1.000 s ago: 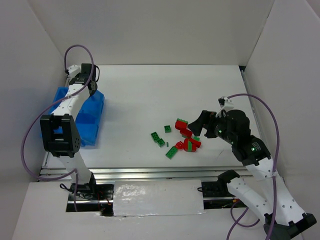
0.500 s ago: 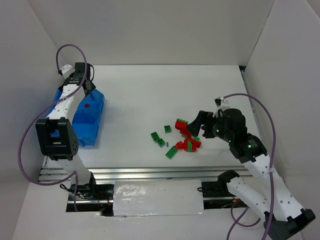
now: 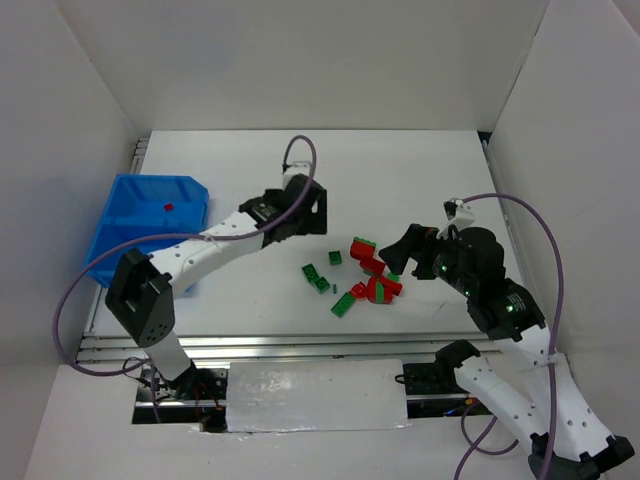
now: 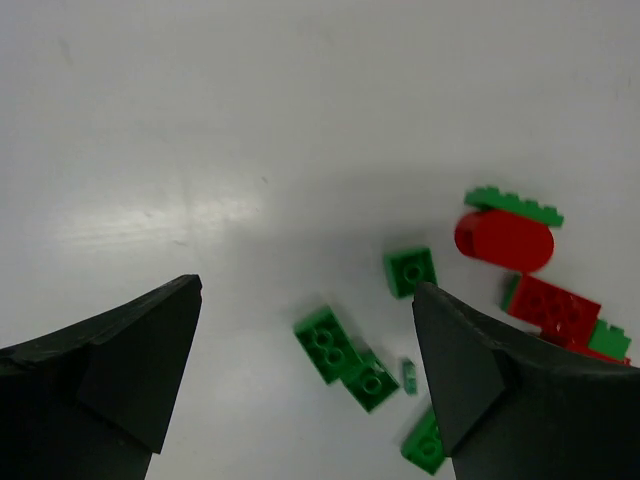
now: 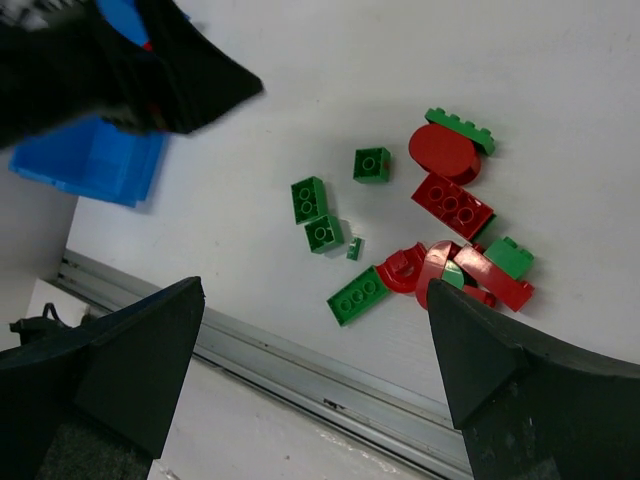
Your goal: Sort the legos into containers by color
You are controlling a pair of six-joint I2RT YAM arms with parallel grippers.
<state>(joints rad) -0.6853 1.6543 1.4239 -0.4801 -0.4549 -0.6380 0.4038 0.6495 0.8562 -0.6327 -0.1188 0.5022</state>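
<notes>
Your blue bin [image 3: 120, 215] sat well off to the left hand's [image 3: 312, 210] left, with 1 red brick [image 3: 167, 207] lying in its far compartment. That hand had released the brick there, then swung across to the legos [image 3: 375, 275], and it was spread wide and empty. So 1 red was sorted and the rest waited on the tabletop [image 3: 250, 170]. Loose green bricks [image 3: 316, 276] lay just beneath that hand, with the mixed heap [image 3: 380, 288] beyond. The right hand [image 3: 398, 255], equally spread and empty, hovered beside the heap and crowded its far side.
</notes>
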